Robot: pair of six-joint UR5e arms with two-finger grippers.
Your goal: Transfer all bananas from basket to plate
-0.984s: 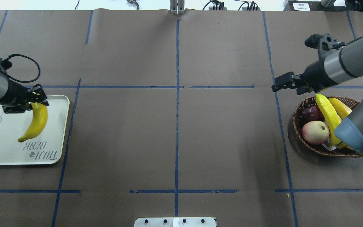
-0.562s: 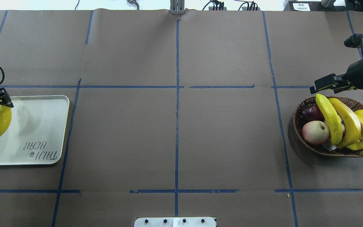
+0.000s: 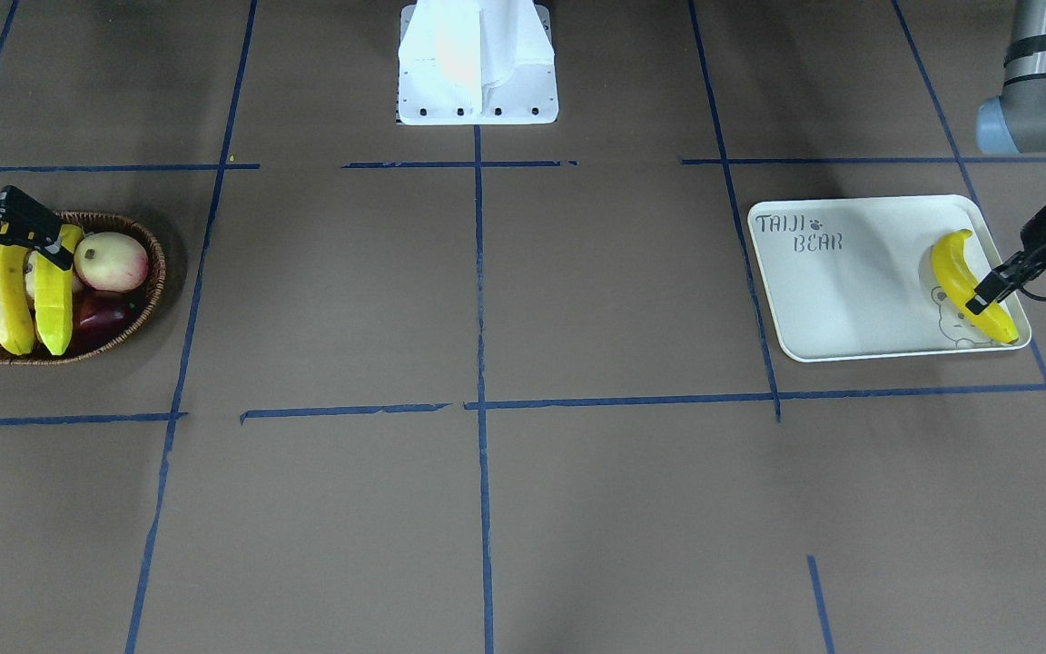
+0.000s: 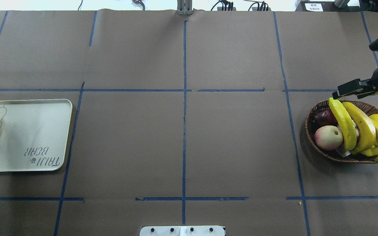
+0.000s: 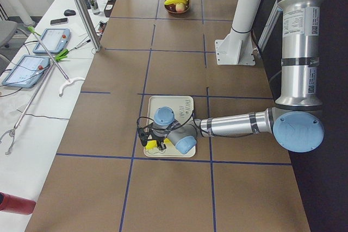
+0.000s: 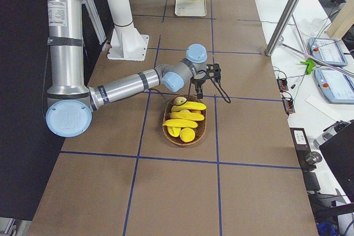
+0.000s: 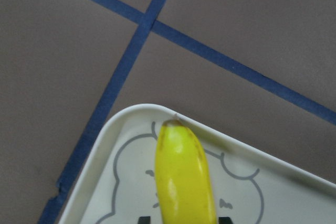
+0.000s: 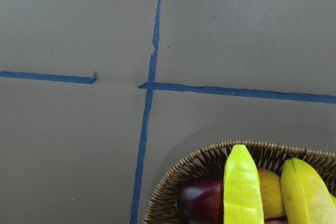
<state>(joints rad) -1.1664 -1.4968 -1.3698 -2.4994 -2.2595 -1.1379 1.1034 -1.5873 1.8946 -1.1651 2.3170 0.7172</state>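
Frontally, left gripper (image 3: 984, 298) releases banana (image 3: 952, 263) onto plate (image 3: 814, 300), cropped overhead; right gripper (image 4: 339, 91) spread, empty, well apart from plate; brown-paper table (image 4: 126, 147).

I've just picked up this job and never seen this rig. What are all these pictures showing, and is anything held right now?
This is one robot with two arms at a brown table marked with blue tape, each arm ending in a two-finger gripper. Two pictures look down on the table: one from behind the robot, one facing it, so sides swap between them. Two are taken from the table's ends, and two from cameras on the wrists. On the robot's left lies the cream tray; the left gripper is letting go of one banana on its bear drawing. On its right the wicker basket holds more bananas, a peach and a dark red fruit. The right gripper hovers open near the basket's far rim, holding nothing.
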